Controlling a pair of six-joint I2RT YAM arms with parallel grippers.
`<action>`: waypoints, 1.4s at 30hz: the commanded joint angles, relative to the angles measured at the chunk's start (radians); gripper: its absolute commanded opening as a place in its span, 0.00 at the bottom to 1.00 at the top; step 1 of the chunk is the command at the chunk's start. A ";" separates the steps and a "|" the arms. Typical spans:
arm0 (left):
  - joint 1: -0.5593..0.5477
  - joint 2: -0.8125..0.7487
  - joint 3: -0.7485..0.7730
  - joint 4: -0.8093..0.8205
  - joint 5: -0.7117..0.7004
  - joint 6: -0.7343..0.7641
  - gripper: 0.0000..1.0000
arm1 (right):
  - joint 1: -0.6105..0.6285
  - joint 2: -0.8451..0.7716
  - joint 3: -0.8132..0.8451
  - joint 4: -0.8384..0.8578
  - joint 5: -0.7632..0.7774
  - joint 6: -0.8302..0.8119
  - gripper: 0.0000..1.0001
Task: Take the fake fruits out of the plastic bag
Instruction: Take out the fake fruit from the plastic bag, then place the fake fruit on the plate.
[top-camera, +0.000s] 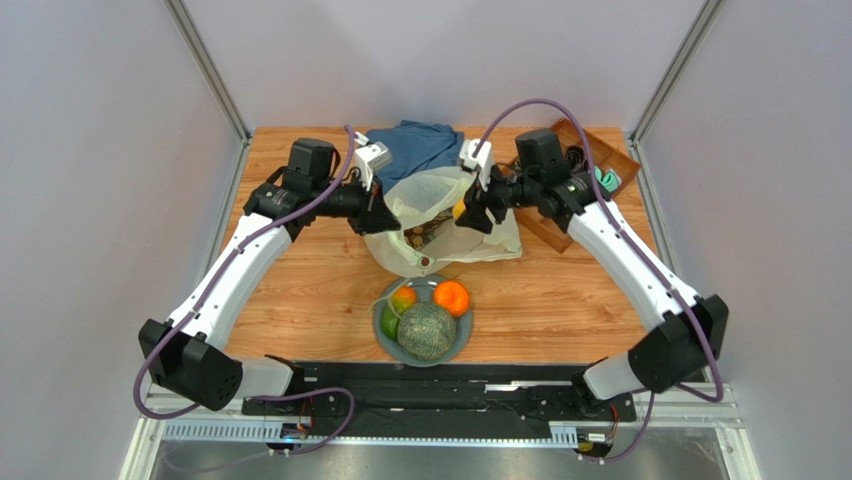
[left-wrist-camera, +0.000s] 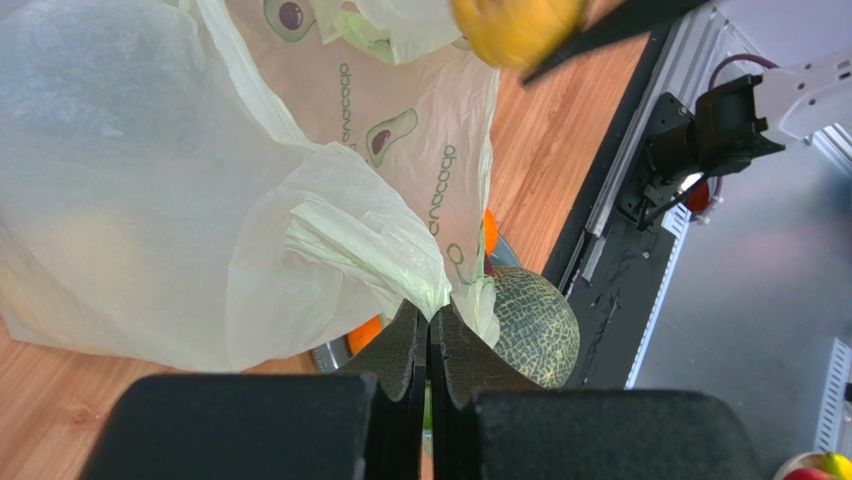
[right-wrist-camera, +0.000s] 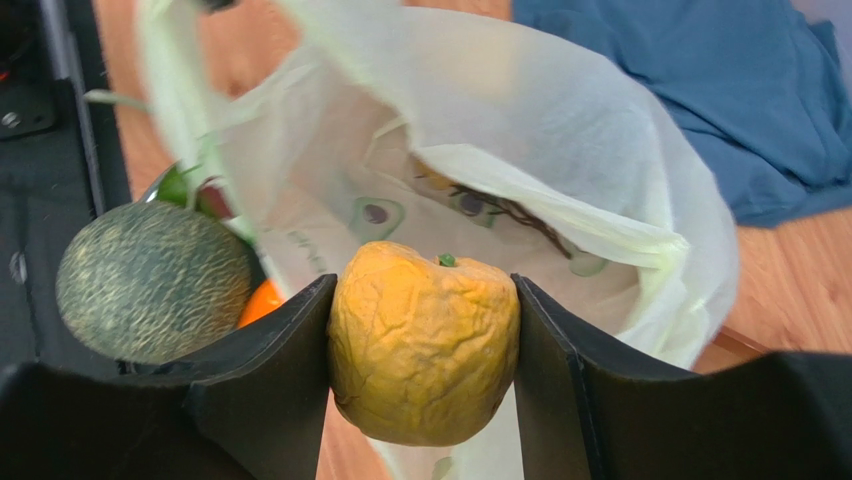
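Note:
The pale yellow-green plastic bag (top-camera: 440, 215) lies on the table with its mouth held up. My left gripper (top-camera: 385, 218) is shut on the bag's edge (left-wrist-camera: 435, 300). My right gripper (top-camera: 468, 212) is shut on a wrinkled yellow-orange fruit (right-wrist-camera: 425, 340) and holds it over the bag's mouth; the fruit also shows in the left wrist view (left-wrist-camera: 515, 28). A netted green melon (top-camera: 426, 331), an orange (top-camera: 451, 297) and a green-orange fruit (top-camera: 397, 303) sit on a grey plate (top-camera: 386, 342). Dark and tan pieces (top-camera: 425, 236) remain inside the bag.
A blue cloth (top-camera: 418, 148) lies behind the bag. A brown wooden tray (top-camera: 590, 190) holding green and black rolls (top-camera: 606, 178) stands at the back right. Bare wood lies to the left and right of the plate.

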 joint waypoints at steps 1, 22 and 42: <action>0.003 0.007 0.021 0.037 -0.032 -0.018 0.00 | 0.012 -0.077 -0.204 -0.183 -0.070 -0.152 0.45; 0.060 -0.012 0.009 0.003 -0.069 0.006 0.00 | 0.262 -0.031 -0.565 0.054 0.056 -0.278 0.46; 0.075 -0.036 -0.042 0.014 -0.044 -0.001 0.00 | 0.339 0.085 -0.513 0.125 0.076 -0.145 0.99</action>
